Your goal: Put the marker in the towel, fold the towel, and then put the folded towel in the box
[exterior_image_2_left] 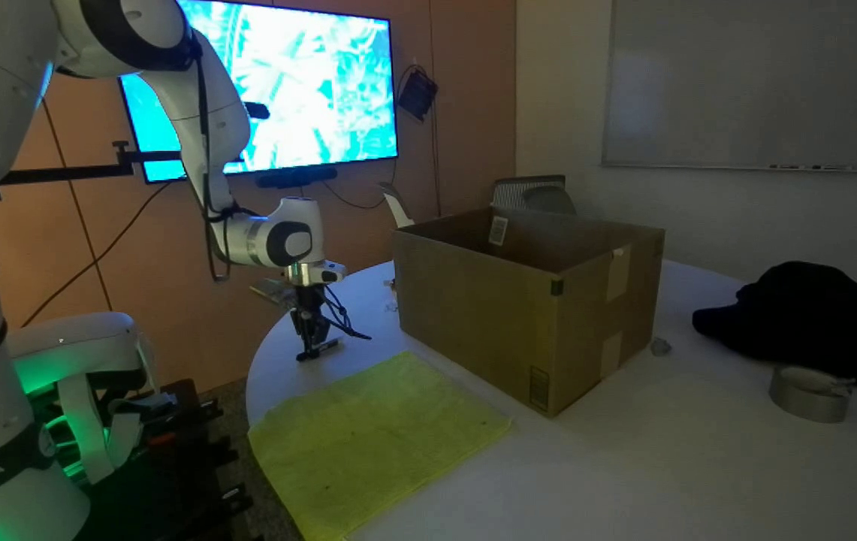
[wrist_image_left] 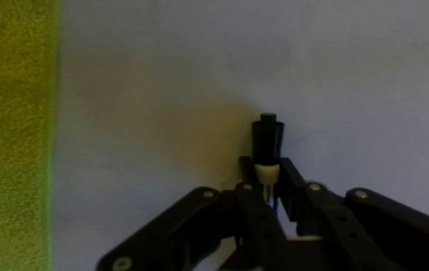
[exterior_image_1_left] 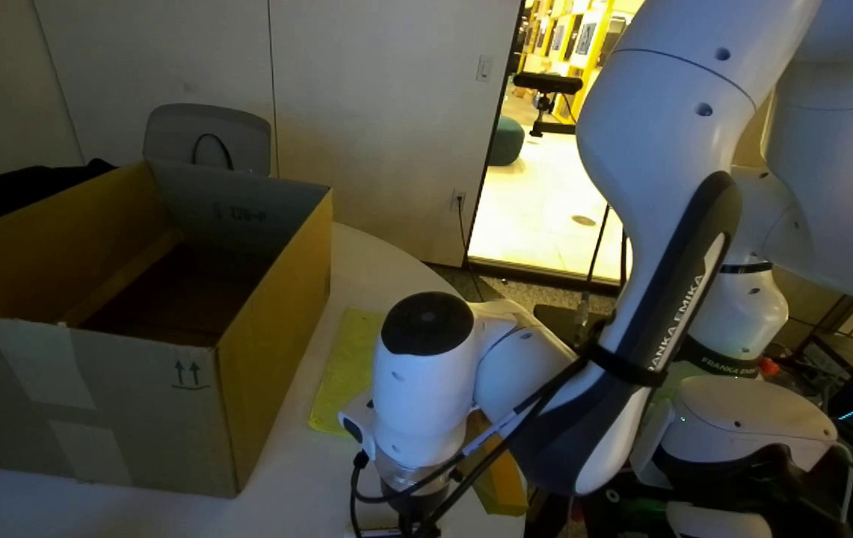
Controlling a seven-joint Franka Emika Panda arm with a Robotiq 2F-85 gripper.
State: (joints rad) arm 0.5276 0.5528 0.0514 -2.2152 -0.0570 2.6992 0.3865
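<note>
Both exterior views show us one white table [exterior_image_2_left: 623, 481] with a curved edge, and the white, jointed robot arm [exterior_image_2_left: 225, 124] reaching down over it. On the table we count one large brown cardboard box [exterior_image_2_left: 473, 315], open at the top; in an exterior view, two dark arrows [exterior_image_1_left: 180, 371] are printed on one side. Just beside the box lies one yellow-green towel [exterior_image_2_left: 379, 443], a square of soft cloth spread flat. Near the towel, one black gripper [wrist_image_left: 266, 162] points down. In the wrist view, its two dark fingers [wrist_image_left: 288, 173] pinch one thin marker [wrist_image_left: 267, 145], black-ended with a white band. We find the marker over bare tabletop, apart from the towel's edge; we cannot tell whether it touches the table.
</note>
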